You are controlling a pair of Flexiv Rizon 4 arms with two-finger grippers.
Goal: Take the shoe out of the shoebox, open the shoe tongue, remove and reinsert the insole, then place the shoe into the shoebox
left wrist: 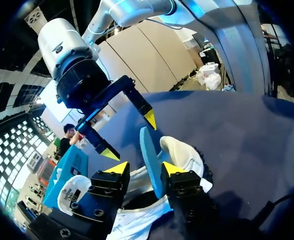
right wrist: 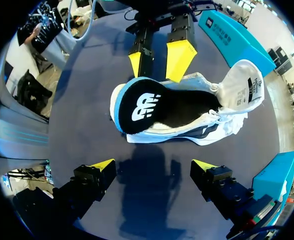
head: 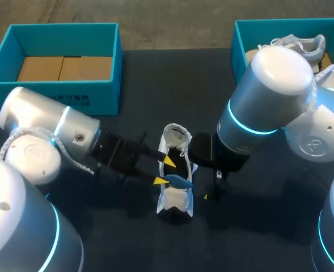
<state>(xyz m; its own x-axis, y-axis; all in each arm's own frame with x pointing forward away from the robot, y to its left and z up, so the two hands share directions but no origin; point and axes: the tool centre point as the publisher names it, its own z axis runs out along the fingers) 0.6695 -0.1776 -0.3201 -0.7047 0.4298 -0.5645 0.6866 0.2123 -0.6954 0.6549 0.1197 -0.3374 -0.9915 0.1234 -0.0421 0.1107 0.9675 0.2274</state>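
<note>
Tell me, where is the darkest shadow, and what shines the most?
Right wrist view: a dark shadow falls on the table between the open jaws of the right gripper, just short of the white shoe. Head view: light gleams brightest on the silver shell of my right arm.

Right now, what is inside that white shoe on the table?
A black insole with a blue edge, one end raised out of the white shoe. Its other end runs into the dark opening; the toe end is covered.
</note>
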